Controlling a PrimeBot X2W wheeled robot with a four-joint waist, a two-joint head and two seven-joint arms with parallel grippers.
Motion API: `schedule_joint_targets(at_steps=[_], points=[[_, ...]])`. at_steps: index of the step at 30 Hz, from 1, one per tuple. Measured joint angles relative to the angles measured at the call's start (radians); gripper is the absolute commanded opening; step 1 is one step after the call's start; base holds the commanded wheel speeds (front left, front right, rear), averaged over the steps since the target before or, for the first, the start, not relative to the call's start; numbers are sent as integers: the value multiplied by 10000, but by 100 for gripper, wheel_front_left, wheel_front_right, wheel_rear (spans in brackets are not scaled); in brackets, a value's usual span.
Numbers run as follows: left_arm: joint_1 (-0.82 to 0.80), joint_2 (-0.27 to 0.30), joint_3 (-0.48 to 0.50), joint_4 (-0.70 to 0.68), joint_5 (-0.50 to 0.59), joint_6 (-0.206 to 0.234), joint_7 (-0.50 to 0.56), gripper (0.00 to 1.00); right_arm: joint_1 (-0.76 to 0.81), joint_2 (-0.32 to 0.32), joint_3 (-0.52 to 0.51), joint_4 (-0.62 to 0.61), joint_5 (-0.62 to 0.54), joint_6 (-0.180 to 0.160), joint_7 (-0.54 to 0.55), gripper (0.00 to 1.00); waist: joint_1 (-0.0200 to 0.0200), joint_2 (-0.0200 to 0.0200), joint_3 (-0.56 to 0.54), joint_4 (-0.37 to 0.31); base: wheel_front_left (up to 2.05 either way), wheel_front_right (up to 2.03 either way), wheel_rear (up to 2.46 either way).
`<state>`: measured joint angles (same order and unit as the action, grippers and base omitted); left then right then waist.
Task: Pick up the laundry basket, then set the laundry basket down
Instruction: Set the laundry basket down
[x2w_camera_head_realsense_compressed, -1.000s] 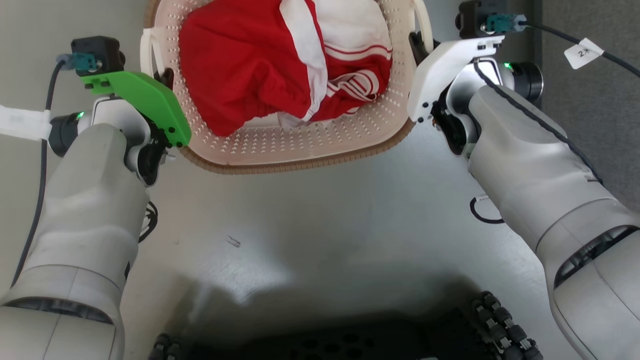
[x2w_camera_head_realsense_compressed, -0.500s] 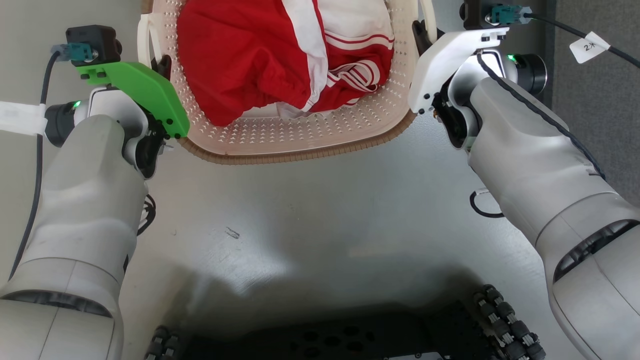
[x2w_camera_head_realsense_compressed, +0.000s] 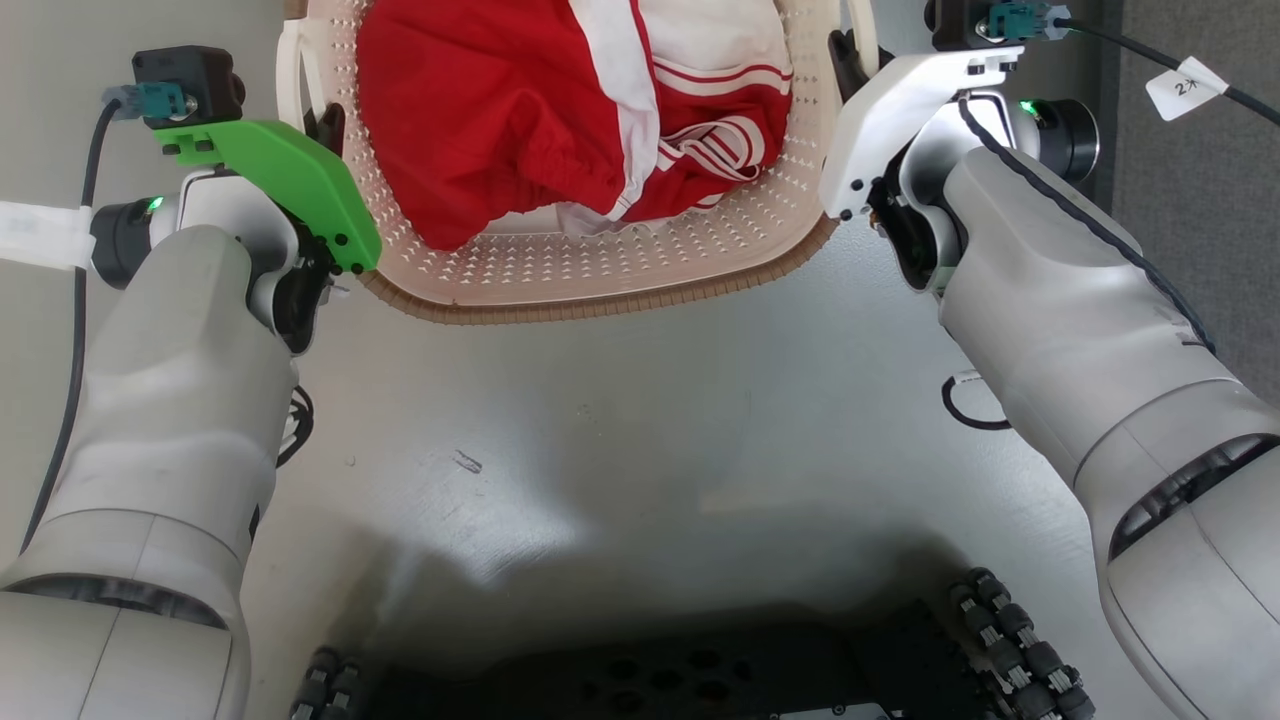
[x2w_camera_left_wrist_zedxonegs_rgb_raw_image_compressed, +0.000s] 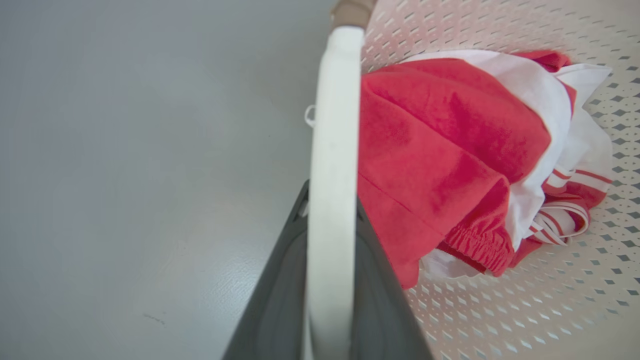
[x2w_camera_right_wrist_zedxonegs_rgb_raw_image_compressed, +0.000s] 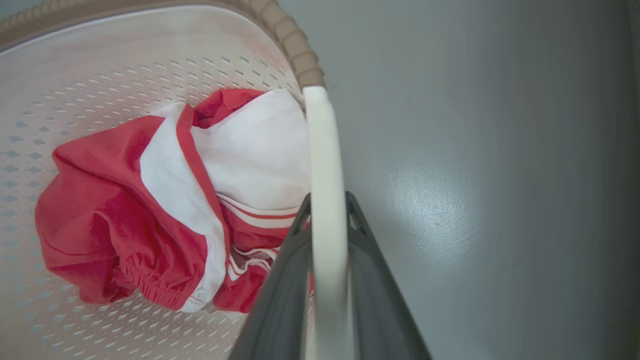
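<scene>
Wrist views: left fingers (x2w_camera_left_wrist_zedxonegs_rgb_raw_image_compressed: 280, 280) and right fingers (x2w_camera_right_wrist_zedxonegs_rgb_raw_image_compressed: 277, 295) each pinching a handle (x2w_camera_left_wrist_zedxonegs_rgb_raw_image_compressed: 332, 125) on the basket (x2w_camera_head_realsense_compressed: 600, 270). Looks set down on the floor; next, open both grippers.

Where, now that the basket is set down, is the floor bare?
Bare floor lies between the laundry basket and the robot's dark base, flanked by the left forearm and right forearm. Crowded near the black cable loop.

clothes (x2w_camera_head_realsense_compressed: 500, 110) in laundry basket (x2w_camera_head_realsense_compressed: 600, 300) | left claw (x2w_camera_head_realsense_compressed: 326, 125) left | right claw (x2w_camera_head_realsense_compressed: 845, 65) right
</scene>
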<state>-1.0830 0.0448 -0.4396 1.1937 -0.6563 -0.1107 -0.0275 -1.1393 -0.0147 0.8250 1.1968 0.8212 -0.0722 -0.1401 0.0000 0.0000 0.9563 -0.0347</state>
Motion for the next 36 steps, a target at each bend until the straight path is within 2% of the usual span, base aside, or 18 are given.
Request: schedule_joint_targets(at_steps=[2, 3, 4, 5, 6, 7, 8, 11, 12, 14, 17, 18, 21, 36], points=[[-17, -2, -15, 40, 0, -6, -15, 37, 0, -10, 0, -8, 84, 10, 0, 0, -1, 0, 3, 11, 0, 0, 0], [-18, 12, -23, 73, 0, -6, -42, 42, 0, -23, 0, -10, 155, 13, 2, 0, -1, 0, 5, 17, 0, 0, 0], [-21, 19, -31, 105, 0, -8, -42, 50, 0, -38, 0, -25, 211, 29, 13, 4, -1, 0, 7, 21, 0, 0, 0], [-21, 19, -31, 105, 0, -8, -42, 72, 0, -38, 0, -25, 211, 29, 13, 29, -1, 0, 7, 21, 0, 0, 0], [-21, 19, -40, 138, 0, -8, -42, 94, 0, -54, -4, -42, 274, 107, 21, 33, -1, 0, 8, 26, 0, 0, 0], [-23, 27, -42, 163, 0, -8, -42, 100, 0, -92, -2, -67, 316, 107, 82, 38, -1, 0, 10, 32, 0, 0, 0], [-30, 42, -42, 184, 0, -8, -42, 100, 0, -127, -2, -86, 339, 109, 123, 47, -1, 0, 13, 37, 0, 0, 0], [-46, 102, -56, 217, 0, -10, -86, 100, 2, -261, 25, -174, 345, 209, 182, 49, 0, 0, 19, 52, 0, 0, 0], [-49, 94, -59, 217, 0, -23, -86, 100, 3, -274, 42, -221, 376, 224, 224, 55, 0, 0, 19, 57, 0, 0, 0], [-57, 94, -69, 217, 0, -33, -102, 100, 4, -337, 69, -297, 458, 288, 280, 76, 0, 0, 21, 70, 0, 0, 0], [-84, 96, -69, 230, -4, -35, -176, 100, 7, -474, 100, -491, 604, 397, 322, 90, -1, 0, 21, 93, 0, 0, 0], [-93, 96, -67, 228, -10, -35, -176, 100, 7, -497, 155, -541, 606, 447, 353, 100, -1, 0, 21, 101, 0, 0, 0], [-108, 71, -69, 228, -38, -40, -188, 100, 17, -493, 230, -746, 738, 539, 439, 100, -1, 0, 21, 126, 0, 0, 0], [-123, 2, -267, 293, -123, -123, -397, 100, 264, -487, 700, -940, 792, 545, 374, 100, -1, 0, -270, 147, 0, 0, 0]])
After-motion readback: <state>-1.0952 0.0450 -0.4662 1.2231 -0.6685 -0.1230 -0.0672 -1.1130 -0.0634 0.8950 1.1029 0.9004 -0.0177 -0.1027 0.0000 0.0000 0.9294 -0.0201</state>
